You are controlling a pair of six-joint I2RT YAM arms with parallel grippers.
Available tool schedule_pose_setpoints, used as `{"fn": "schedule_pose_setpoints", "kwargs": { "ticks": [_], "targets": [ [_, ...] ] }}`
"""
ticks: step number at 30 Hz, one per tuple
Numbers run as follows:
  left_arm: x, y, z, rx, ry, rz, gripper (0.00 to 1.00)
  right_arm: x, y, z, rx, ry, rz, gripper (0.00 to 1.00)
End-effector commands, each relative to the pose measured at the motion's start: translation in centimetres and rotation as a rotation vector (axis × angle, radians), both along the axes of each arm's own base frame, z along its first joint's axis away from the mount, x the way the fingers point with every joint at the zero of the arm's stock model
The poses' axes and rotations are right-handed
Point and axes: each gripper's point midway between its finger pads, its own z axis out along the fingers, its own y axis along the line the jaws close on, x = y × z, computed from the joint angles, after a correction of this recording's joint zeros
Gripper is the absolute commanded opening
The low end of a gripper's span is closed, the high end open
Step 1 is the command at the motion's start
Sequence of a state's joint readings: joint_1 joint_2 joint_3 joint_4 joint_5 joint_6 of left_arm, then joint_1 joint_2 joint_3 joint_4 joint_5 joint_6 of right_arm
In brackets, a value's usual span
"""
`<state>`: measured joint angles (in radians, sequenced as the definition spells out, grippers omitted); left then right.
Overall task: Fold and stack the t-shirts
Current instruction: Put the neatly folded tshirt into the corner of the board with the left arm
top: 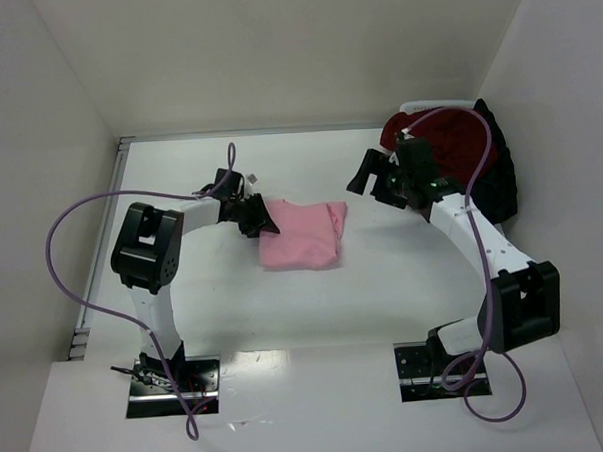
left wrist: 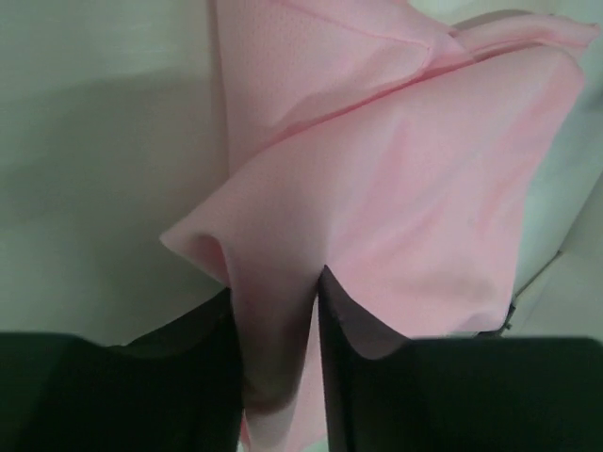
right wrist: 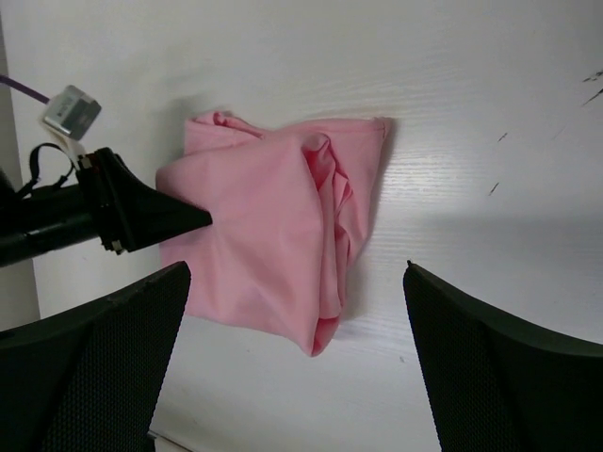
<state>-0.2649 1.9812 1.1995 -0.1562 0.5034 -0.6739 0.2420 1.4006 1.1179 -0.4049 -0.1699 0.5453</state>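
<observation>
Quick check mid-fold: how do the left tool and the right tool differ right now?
The left tool is closed on a fold of the pink t-shirt, while the right tool stands wide open and holds nothing. In the top view the left tool sits at the shirt's left edge. The right tool hangs clear of the shirt, nearer the dark shirt pile. Shared: both have black fingers and point toward the pink t-shirt.

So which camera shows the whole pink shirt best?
The right wrist view: the pink shirt sits big and almost whole in the middle. The top view shows it too, but small. The left wrist view shows only one close fold, pinched by the left gripper.
</observation>
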Motion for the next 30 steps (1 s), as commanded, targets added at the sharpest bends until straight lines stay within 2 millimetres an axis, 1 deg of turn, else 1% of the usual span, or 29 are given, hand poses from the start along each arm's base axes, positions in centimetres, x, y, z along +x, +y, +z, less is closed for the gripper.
{"fn": "schedule_pose_setpoints", "kwargs": {
  "ticks": [1,2,3,5,6,7,9,10,11,12,14,15,16,17,18,19,20,21,22,23,24,25,26,27,28,29,30],
  "targets": [
    [-0.4,0.2,-2.0,0.047,0.026,0.015,0.37,-0.4,-1.0,1.8,0.007,-0.045,-0.031,0.99],
    [0.3,0.0,-1.4,0.041,0.005,0.015,0.24,-0.6,-1.1,2.0,0.007,-0.045,-0.031,0.99],
    [0.6,0.2,-1.4,0.060,0.000,0.028,0.16,-0.6,-1.1,2.0,0.007,-0.045,-0.031,0.99],
    [1.3,0.3,-0.9,0.069,-0.012,0.036,0.05,-0.6,-1.4,2.3,0.009,-0.054,-0.040,0.99],
    [2.1,0.2,0.0,0.074,-0.028,0.042,0.00,-0.6,-1.4,2.3,0.009,-0.054,-0.040,0.99],
    [2.7,0.4,0.5,0.095,-0.056,0.034,0.00,-0.6,-1.4,2.3,0.009,-0.054,-0.040,0.99],
    [3.9,0.8,1.7,0.108,-0.082,0.037,0.00,-0.6,-1.2,2.9,0.020,-0.074,-0.033,0.99],
    [4.8,1.7,2.4,0.113,-0.106,0.043,0.00,-0.6,-1.2,2.9,0.020,-0.074,-0.033,0.99],
    [6.4,2.1,3.5,0.109,-0.142,0.054,0.00,-0.7,-1.3,3.3,0.022,-0.084,-0.033,0.99],
    [7.0,2.7,4.2,0.112,-0.156,0.062,0.00,-0.7,-1.3,3.3,0.022,-0.084,-0.033,0.99],
    [8.9,5.3,4.3,0.156,-0.179,0.098,0.00,-0.5,-1.6,3.3,0.022,-0.084,-0.042,0.99],
    [10.1,6.0,5.7,0.163,-0.215,0.113,0.00,-0.5,-1.6,3.3,0.022,-0.084,-0.042,0.99],
    [10.9,6.7,5.2,0.169,-0.214,0.121,0.00,-0.5,-2.1,3.7,0.017,-0.098,-0.049,0.99],
    [11.9,8.6,5.3,0.186,-0.227,0.154,0.00,-0.5,-2.1,3.7,0.017,-0.098,-0.049,0.99],
    [12.5,9.5,5.3,0.189,-0.223,0.172,0.00,-0.6,-2.3,4.0,0.025,-0.105,-0.048,0.99],
    [13.7,10.4,5.5,0.192,-0.242,0.184,0.00,-0.3,-2.6,4.4,0.027,-0.114,-0.059,0.99],
    [14.4,12.2,5.5,0.197,-0.235,0.218,0.00,-0.6,-2.5,4.3,0.030,-0.102,-0.051,0.99],
    [14.9,13.1,5.4,0.207,-0.231,0.238,0.00,-0.5,-2.9,4.2,0.021,-0.105,-0.054,0.99],
    [15.5,14.0,4.9,0.209,-0.226,0.253,0.00,-0.5,-3.3,4.7,0.022,-0.111,-0.063,0.99],
    [16.4,15.1,5.5,0.223,-0.240,0.279,0.00,-0.8,-3.3,4.5,0.019,-0.098,-0.063,0.99],
    [17.0,16.9,5.6,0.220,-0.236,0.324,0.00,-0.5,-3.8,4.9,0.014,-0.110,-0.072,0.99],
    [17.4,18.0,5.1,0.228,-0.226,0.354,0.00,-0.4,-4.2,4.9,0.013,-0.110,-0.082,0.99],
    [17.7,19.1,5.1,0.230,-0.227,0.373,0.00,-0.7,-4.2,5.0,0.013,-0.110,-0.083,0.99],
    [18.5,21.5,5.7,0.235,-0.236,0.430,0.00,-0.5,-4.7,5.0,0.012,-0.110,-0.096,0.99],
    [18.8,22.6,5.3,0.231,-0.226,0.459,0.00,-0.5,-4.7,5.0,0.012,-0.110,-0.096,0.99],
    [19.2,23.8,5.4,0.233,-0.231,0.480,0.00,-0.4,-5.2,5.0,0.011,-0.110,-0.109,0.99],
    [19.4,25.0,5.4,0.236,-0.226,0.499,0.00,-0.4,-5.2,5.0,0.011,-0.110,-0.109,0.99]
  ]
}}
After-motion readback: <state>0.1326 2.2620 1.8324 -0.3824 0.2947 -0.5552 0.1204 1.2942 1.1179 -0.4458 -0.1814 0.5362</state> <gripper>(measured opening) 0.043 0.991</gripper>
